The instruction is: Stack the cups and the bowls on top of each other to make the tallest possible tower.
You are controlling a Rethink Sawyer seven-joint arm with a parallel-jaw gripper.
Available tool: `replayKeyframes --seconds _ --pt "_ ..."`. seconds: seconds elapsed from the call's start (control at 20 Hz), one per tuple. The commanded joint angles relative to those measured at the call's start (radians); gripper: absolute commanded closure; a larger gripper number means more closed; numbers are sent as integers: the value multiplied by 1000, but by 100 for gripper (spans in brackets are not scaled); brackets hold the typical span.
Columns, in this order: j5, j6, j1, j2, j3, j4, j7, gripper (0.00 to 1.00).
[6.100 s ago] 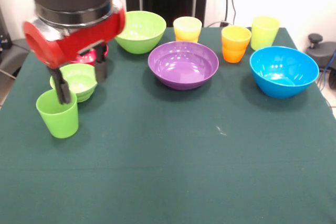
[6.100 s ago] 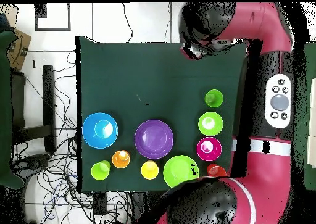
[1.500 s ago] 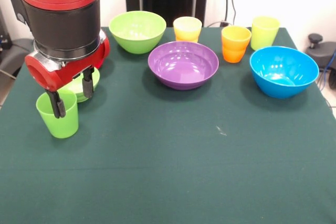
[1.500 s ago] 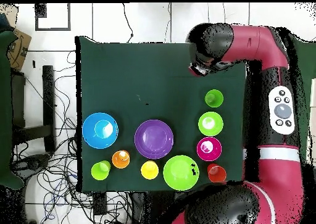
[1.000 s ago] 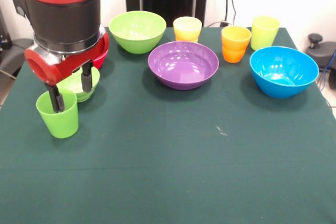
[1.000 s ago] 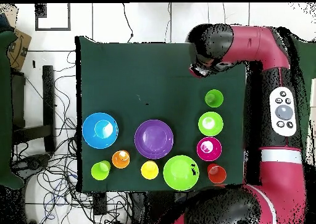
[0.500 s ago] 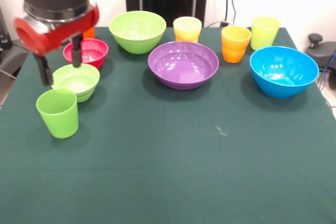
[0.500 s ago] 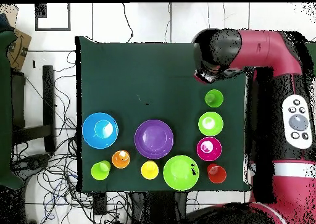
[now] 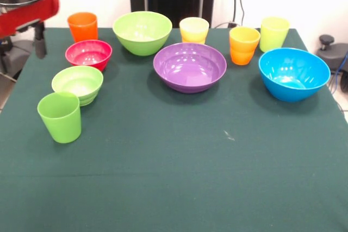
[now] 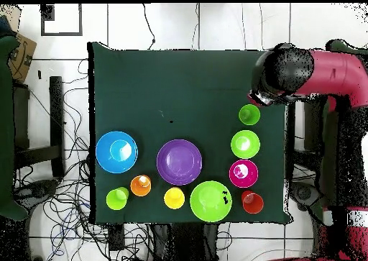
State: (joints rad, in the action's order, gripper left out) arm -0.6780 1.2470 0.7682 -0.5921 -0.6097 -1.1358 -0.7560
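Overhead shows arm point(image 10: 316, 71) partly; front both end effector point(image 9: 30, 39) fingers, perhaps.

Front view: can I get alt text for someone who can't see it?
Nothing is stacked yet: five cups and five bowls stand apart on the green table. The gripper hangs at the upper left edge, holding nothing and clear of them.

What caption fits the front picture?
Ten cups and bowls sit unstacked on the green table; the gripper hovers aside.
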Motion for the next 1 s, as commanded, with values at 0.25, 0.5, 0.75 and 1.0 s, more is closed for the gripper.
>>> replayKeyframes --seconds 0.25,0.5,0.75,1.0 --pt "-46 -81 -4 39 4 -117 148 0" --pt "-30 -107 -9 27 1 -151 104 0" --pt "-12 -114 -13 5 0 -182 72 0" --pt "-8 -134 -19 11 -2 -195 49 0"
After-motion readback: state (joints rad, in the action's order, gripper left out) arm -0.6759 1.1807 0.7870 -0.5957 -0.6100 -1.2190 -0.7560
